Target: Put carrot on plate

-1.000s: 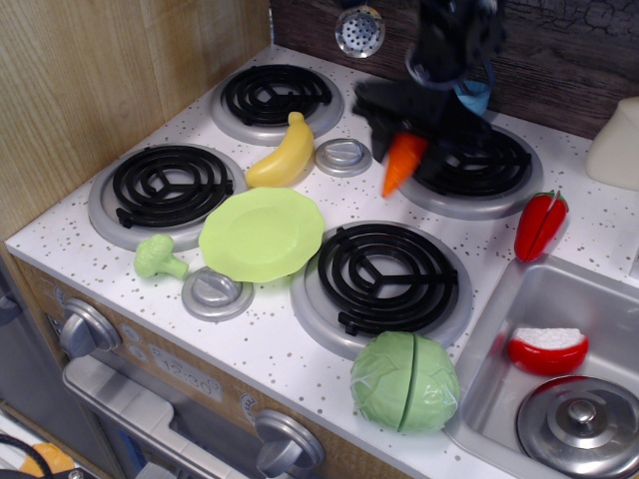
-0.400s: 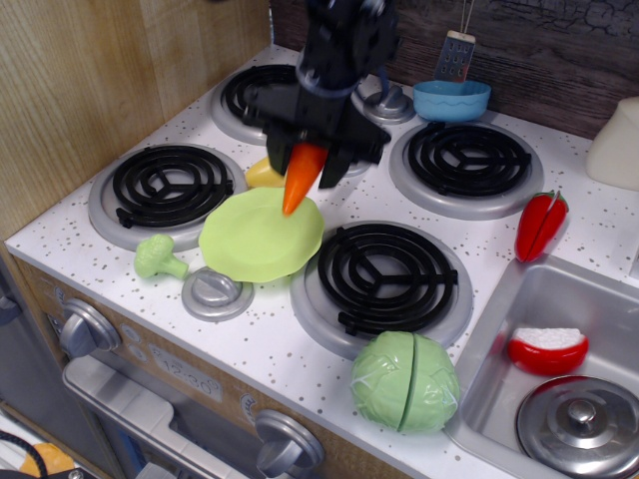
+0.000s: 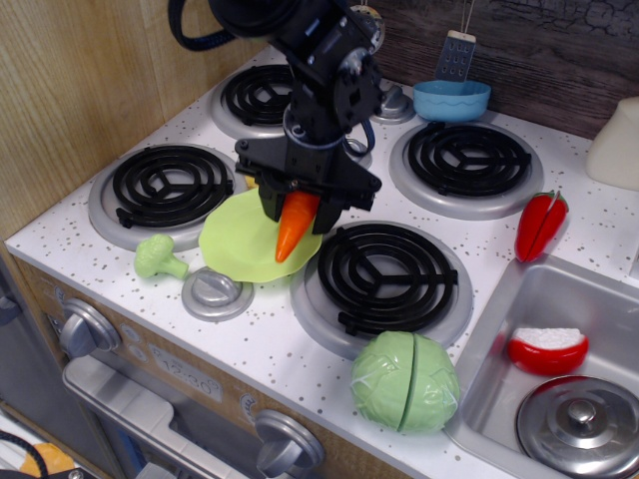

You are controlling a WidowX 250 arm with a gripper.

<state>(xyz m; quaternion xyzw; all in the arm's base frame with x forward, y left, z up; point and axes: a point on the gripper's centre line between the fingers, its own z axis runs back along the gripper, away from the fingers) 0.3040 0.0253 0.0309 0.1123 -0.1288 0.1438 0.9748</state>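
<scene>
Observation.image shows a white speckled toy stove top with four black coil burners, wood panelling on the left and a dark board behind; the oven's clock reads 12:30. Near the middle of the stove top, the gripper clamps the carrot, tip down over the plate

Light was bright and even, from overhead. Soft, short shadows lay under the cabbage and beneath the gripper on the plate. Small glare spots showed on the pot lid and the sink wall. Focus was sharp across the stovetop; the arm's upper part looked slightly blurred. No edge distortion noticed.
</scene>
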